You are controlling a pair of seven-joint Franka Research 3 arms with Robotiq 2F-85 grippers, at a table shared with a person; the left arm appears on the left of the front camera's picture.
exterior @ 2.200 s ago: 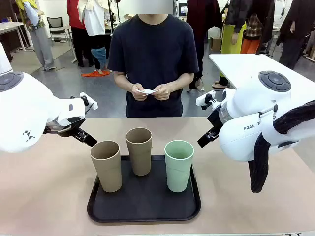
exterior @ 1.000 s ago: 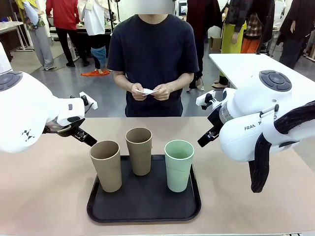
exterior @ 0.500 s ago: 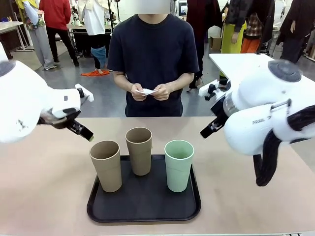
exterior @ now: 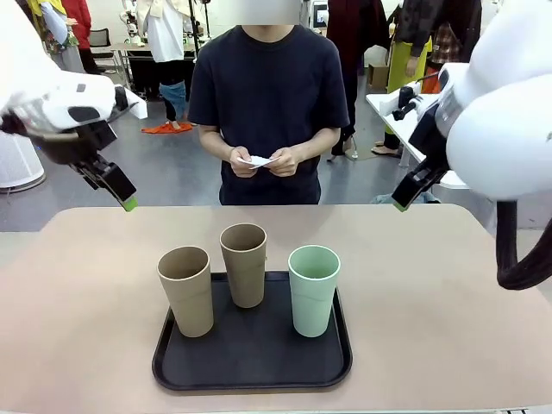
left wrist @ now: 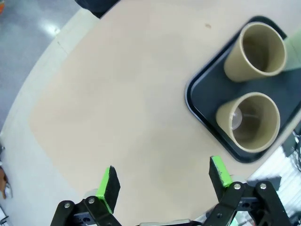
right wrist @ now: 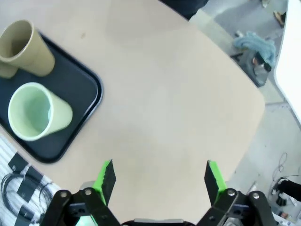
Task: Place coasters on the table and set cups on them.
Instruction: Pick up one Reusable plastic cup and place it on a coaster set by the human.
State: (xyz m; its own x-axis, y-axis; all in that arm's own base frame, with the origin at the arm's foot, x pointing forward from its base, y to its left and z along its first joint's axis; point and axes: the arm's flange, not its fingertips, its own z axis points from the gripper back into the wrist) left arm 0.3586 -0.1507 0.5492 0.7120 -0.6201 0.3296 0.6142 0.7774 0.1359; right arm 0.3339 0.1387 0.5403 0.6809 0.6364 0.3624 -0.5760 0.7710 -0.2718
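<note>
Nearest, a black rounded-square tray [exterior: 250,366] on the beige matte surface [exterior: 78,328] carries three tall, tapered, matte cups upright: two tan-brown cups [exterior: 186,293] and one pale mint green cup [exterior: 313,293]. The left jaws and the right jaws hang over the surface, spread fully wide and holding nothing; I judge they should wait clear until the discs lie flat on bare surface, then grip each cup at its middle wall, because a tapered wall slips easily. Farthest, the person [exterior: 267,86] holds between both hands a thin white paper-like piece [exterior: 258,159], probably the coasters, its edge too small to tell.
</note>
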